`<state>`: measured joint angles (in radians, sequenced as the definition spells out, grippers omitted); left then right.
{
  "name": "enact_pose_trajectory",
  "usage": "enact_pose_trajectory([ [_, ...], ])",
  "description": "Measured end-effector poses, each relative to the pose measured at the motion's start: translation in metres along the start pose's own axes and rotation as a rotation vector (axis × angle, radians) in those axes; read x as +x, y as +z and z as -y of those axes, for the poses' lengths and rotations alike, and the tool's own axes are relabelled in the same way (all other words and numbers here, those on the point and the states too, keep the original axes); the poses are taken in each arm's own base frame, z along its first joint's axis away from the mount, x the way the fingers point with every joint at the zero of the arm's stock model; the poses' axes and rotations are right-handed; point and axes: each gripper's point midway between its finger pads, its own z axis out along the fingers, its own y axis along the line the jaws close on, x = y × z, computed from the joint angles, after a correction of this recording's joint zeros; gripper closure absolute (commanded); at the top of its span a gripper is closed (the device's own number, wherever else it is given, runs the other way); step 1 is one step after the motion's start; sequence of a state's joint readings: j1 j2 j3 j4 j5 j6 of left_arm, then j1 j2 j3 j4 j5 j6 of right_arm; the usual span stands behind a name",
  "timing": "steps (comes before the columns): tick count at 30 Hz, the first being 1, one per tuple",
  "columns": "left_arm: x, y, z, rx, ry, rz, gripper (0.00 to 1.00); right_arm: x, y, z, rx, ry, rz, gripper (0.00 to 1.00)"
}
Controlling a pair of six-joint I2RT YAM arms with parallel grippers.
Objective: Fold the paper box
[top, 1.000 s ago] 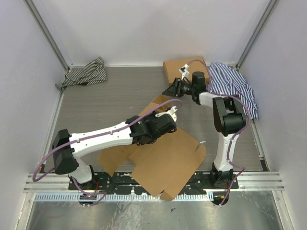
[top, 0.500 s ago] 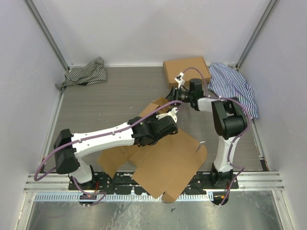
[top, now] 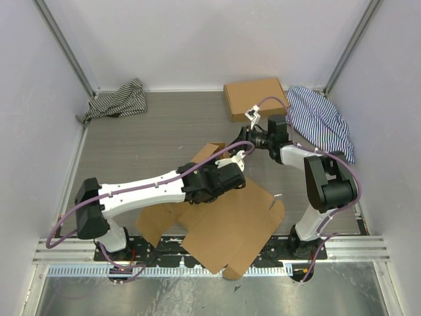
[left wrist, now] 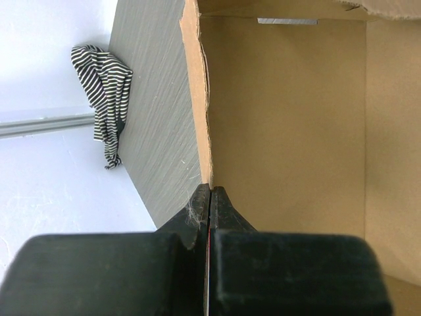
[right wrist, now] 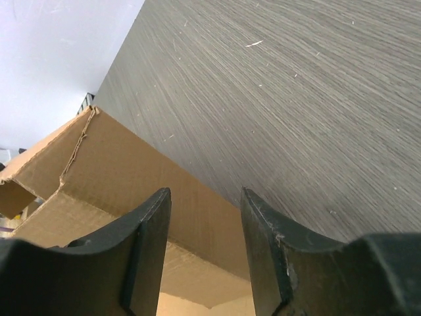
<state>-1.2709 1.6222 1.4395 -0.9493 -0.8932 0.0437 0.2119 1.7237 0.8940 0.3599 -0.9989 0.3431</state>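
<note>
From above, the paper box lies half-formed by the middle of the table's near edge. The left wrist view shows the left gripper clenched on a raised wall's edge. The right wrist view shows the right gripper spread apart and grasping nothing, with a cardboard wall behind the gap.

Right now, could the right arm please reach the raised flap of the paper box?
Probably yes: the right end effector is open, and the paper box flap sits just ahead of it with nothing in between.
</note>
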Motion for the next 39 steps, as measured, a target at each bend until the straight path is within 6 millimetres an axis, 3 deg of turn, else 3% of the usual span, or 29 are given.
enact_pose_trajectory([
  [9, -0.002, -0.004, 0.001, 0.002, -0.001, 0.004, 1.0, 0.017, -0.011, -0.01, 0.001, -0.034, -0.012, 0.46],
  [16, -0.001, -0.005, 0.003, -0.002, 0.008, 0.002, 1.0, 0.018, -0.019, -0.016, 0.014, -0.067, 0.004, 0.43],
  [25, -0.007, -0.014, 0.008, 0.006, 0.022, 0.016, 1.0, 0.039, -0.025, -0.028, -0.054, -0.108, 0.007, 0.39],
  [39, -0.006, -0.013, 0.016, -0.01, 0.052, 0.005, 1.0, 0.027, -0.03, -0.047, -0.083, -0.24, 0.048, 0.38],
])
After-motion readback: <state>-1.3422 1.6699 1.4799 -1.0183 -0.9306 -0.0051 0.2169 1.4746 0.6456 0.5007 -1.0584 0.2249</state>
